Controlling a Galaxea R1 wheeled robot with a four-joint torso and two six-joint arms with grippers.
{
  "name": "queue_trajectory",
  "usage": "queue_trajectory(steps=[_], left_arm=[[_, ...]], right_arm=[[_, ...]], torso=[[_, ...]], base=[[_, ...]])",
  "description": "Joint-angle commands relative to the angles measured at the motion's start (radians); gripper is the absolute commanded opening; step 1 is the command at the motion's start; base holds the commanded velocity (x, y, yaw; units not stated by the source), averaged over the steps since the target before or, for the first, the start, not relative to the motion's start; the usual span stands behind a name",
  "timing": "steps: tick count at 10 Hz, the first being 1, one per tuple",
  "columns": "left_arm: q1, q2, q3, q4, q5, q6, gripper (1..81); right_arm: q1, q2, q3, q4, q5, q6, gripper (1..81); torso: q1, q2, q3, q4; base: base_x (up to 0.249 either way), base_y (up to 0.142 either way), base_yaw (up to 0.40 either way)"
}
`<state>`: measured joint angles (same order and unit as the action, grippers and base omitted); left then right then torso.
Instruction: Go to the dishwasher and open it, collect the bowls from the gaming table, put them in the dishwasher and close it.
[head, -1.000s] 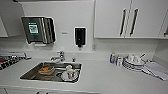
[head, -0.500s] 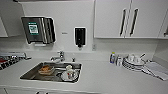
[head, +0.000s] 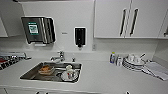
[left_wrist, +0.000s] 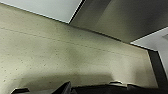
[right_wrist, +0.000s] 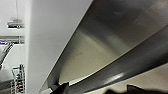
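Close before the right claw (right_wrist: 98, 90), the brushed steel front of the dishwasher (right_wrist: 112, 37) is seen in the right wrist view, with its door shut. A rounded grey bar (right_wrist: 130, 67) is seen running across that front, nearer the claw than the steel panel itself. A white cabinet front (right_wrist: 50, 32) is set directly against the steel, on its far side from the claw. Whether the right claw is open or closed cannot be told, and nothing is seen gripped in it.

Under the left claw (left_wrist: 91, 87), a speckled beige floor (left_wrist: 62, 52) is shown, met farther off by a white cabinet front (left_wrist: 47, 7) and a dark recessed strip (left_wrist: 120, 20). The state of the left claw cannot be told either.

From the head view, a white counter (head: 100, 77) is looked down upon. A steel sink (head: 51, 72) is sunk into it, and an orange-brown item (head: 46, 70) and some white dishes (head: 68, 73) are lying inside. A tap (head: 58, 57) is mounted behind the sink. On the wall above, a paper towel dispenser (head: 37, 30) and a dark soap dispenser (head: 80, 36) are fixed. A stack of plates (head: 133, 63) is placed along the counter, with small bottles (head: 115, 59) beside it and folded cloths (head: 156, 70) beyond. White cupboards with black handles (head: 128, 18) are hung above.
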<state>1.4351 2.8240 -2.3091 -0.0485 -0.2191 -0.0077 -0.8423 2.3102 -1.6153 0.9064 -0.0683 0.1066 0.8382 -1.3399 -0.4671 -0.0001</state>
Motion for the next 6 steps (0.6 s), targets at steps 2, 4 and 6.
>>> queue_trajectory(steps=[2,4,6], left_arm=[[-0.067,-0.007,0.011,0.006,0.032,-0.002,81.1],[-0.067,-0.007,0.011,0.004,0.032,-0.002,81.1],[-0.067,-0.007,0.011,0.004,0.032,-0.002,81.1]], right_arm=[[0.105,0.025,-0.072,0.046,-0.053,0.002,81.1],[0.099,0.047,-0.116,0.049,-0.054,0.002,81.1],[0.093,0.063,-0.147,0.051,-0.054,0.008,81.1]], torso=[[0.000,0.000,0.000,0.000],[0.000,0.000,0.000,0.000],[0.000,0.000,0.000,0.000]], base=[[0.000,0.000,0.000],[0.000,0.000,0.000],[0.000,0.000,0.000]])
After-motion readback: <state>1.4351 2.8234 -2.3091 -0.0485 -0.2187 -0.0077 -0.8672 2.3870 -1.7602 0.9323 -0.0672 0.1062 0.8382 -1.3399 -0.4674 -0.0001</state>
